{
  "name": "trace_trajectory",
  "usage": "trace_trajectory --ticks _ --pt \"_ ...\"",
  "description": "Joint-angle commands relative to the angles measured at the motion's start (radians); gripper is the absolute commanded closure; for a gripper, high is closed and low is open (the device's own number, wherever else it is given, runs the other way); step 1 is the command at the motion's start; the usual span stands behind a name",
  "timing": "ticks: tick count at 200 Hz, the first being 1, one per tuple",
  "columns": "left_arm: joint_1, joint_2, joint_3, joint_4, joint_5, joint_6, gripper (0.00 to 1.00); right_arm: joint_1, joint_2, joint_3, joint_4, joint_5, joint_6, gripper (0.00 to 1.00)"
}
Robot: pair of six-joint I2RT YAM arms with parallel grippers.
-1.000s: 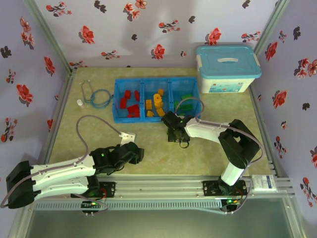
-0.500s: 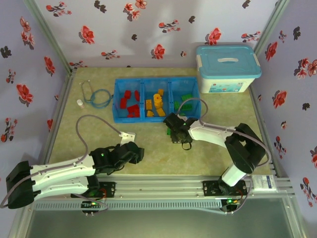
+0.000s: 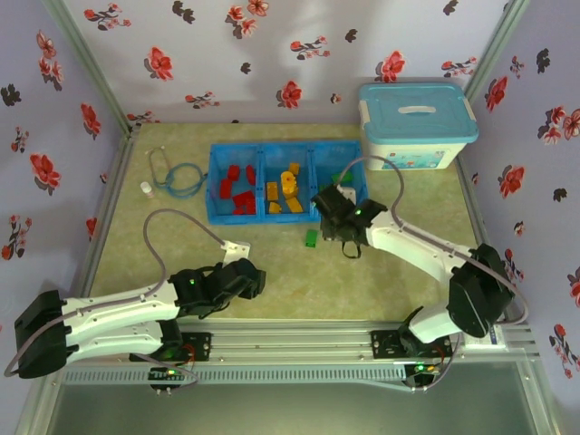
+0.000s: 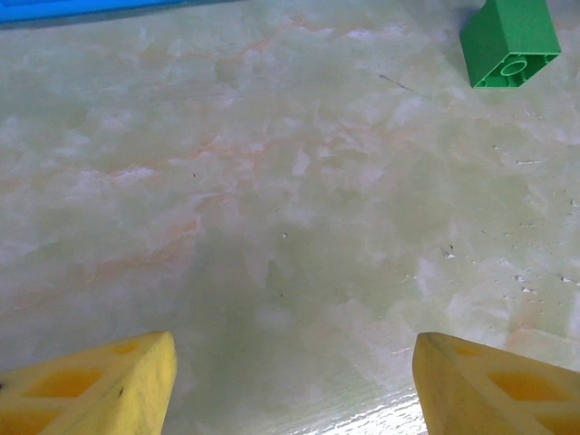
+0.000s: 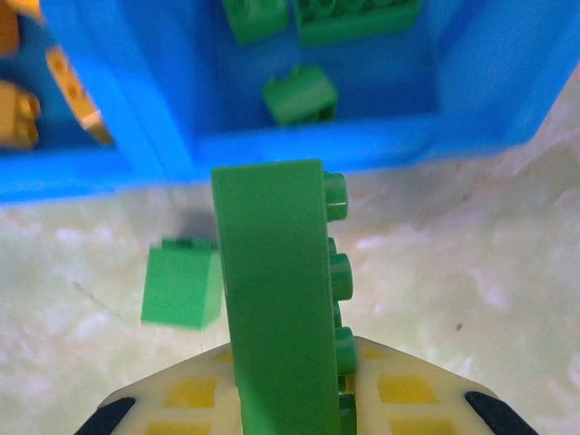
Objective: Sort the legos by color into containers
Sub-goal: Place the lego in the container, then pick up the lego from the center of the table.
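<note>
Up from the desk (image 4: 272, 181), the right gripper (image 3: 332, 207) has swung to the blue tray's green compartment (image 5: 489, 82), clamped on a long green brick (image 5: 276, 290). Mid-carry: next, clear the wall, release inside. A small green brick (image 3: 311, 237) waits on the desk; the left gripper (image 4: 294, 381) hangs open.

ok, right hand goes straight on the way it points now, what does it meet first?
Probably the blue tray's near wall, at the compartment holding green legos; the green brick held in the right hand would touch first. Height is unclear, so it may pass over the wall.
</note>
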Motion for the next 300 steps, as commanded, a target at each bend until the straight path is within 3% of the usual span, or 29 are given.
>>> trace_trajectory --ticks 1,88,98,106,110,132,173,232,300 --pt "0.003 0.003 0.028 0.004 -0.007 0.016 0.3 -0.083 0.061 0.088 -0.029 -0.055 -0.086 0.83" --pt "0.0 -0.025 0.032 -0.024 -0.008 0.012 0.3 -0.242 0.463 0.548 -0.172 -0.122 -0.213 0.79" --pt "-0.001 -0.025 0.035 -0.028 -0.007 0.012 0.3 -0.243 0.492 0.611 -0.189 -0.137 -0.225 0.69" --pt "-0.001 -0.025 0.038 -0.031 -0.007 0.014 0.3 -0.242 0.504 0.655 -0.206 -0.137 -0.224 0.42" --pt "-0.001 -0.025 0.04 -0.035 -0.008 0.015 0.3 -0.241 0.506 0.672 -0.215 -0.137 -0.222 0.33" --pt "0.0 -0.024 0.046 -0.043 -0.009 0.019 0.3 -0.23 0.478 0.711 -0.221 -0.115 -0.212 0.28" --pt "-0.001 0.013 0.052 0.001 -0.008 0.035 0.3 -0.202 0.364 0.605 -0.183 -0.106 -0.199 0.27" --pt "0.003 0.155 0.141 0.054 0.008 0.081 0.26 -0.164 0.074 0.258 -0.039 -0.093 -0.138 0.27" --pt "0.111 0.435 0.298 0.112 0.159 0.107 0.24 -0.152 -0.291 -0.181 0.072 -0.11 -0.023 0.24"
